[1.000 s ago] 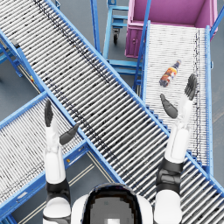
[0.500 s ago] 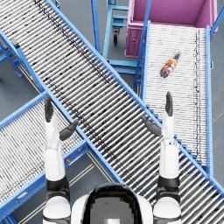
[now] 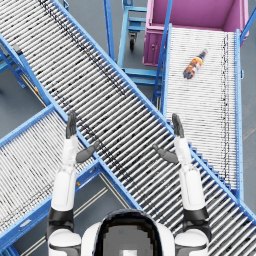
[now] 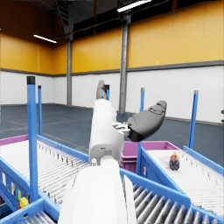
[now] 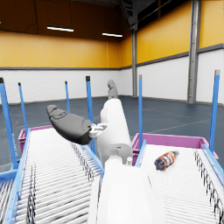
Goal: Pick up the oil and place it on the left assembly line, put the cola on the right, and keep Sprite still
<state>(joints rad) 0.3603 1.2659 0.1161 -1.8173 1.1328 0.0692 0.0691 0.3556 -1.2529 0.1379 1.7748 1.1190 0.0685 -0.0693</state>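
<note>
Near the purple bin (image 3: 153, 47) a bottle (image 3: 194, 65) lies on rollers (image 3: 210, 115); left hand (image 3: 73, 146), right hand (image 3: 177, 145): fingers spread, empty.

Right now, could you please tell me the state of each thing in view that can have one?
Left hand: open, fingers apart, holding nothing.
Right hand: open, fingers apart, holding nothing.
Bottle: lying on its side on the right conveyor, clear of both hands.
Purple bin: open at the top, at the conveyor's far end.
</note>
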